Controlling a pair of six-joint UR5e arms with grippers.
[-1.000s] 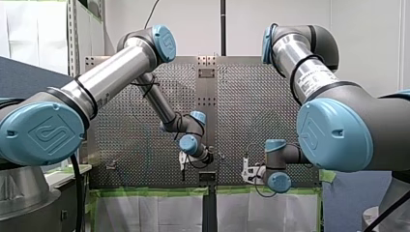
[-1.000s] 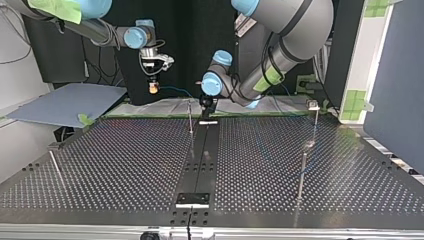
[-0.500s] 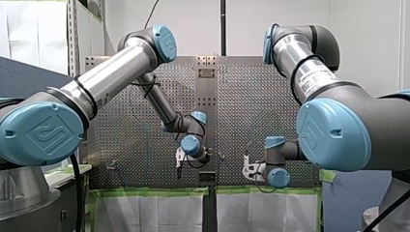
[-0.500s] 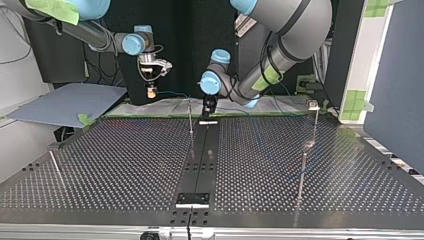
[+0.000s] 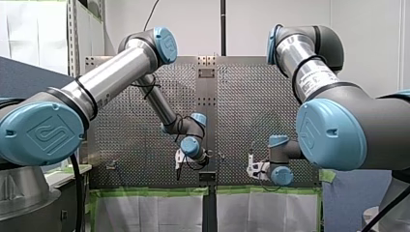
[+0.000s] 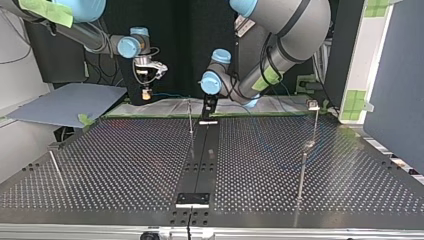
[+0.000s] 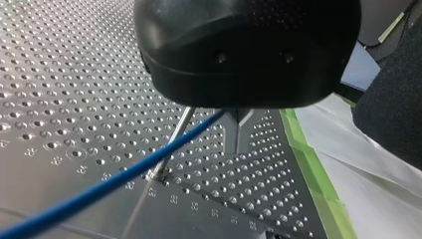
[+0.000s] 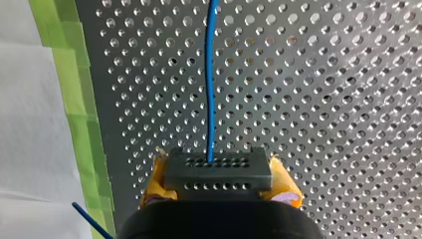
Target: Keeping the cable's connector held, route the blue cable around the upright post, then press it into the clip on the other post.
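Near the table's (image 5: 121, 140) green-taped edge, the front view shows my left gripper (image 5: 179, 169) and my right gripper (image 5: 250, 169) hanging apart. Top view: the right one hangs beyond that edge, the left close by the upright post (image 6: 190, 117). Left wrist view: metal fingers (image 7: 238, 132) are pinched on the blue cable (image 7: 99, 186) beside the post. Right wrist view: yellow pads (image 8: 284, 180) clamp the black connector (image 8: 217, 172), with the cable running ahead.
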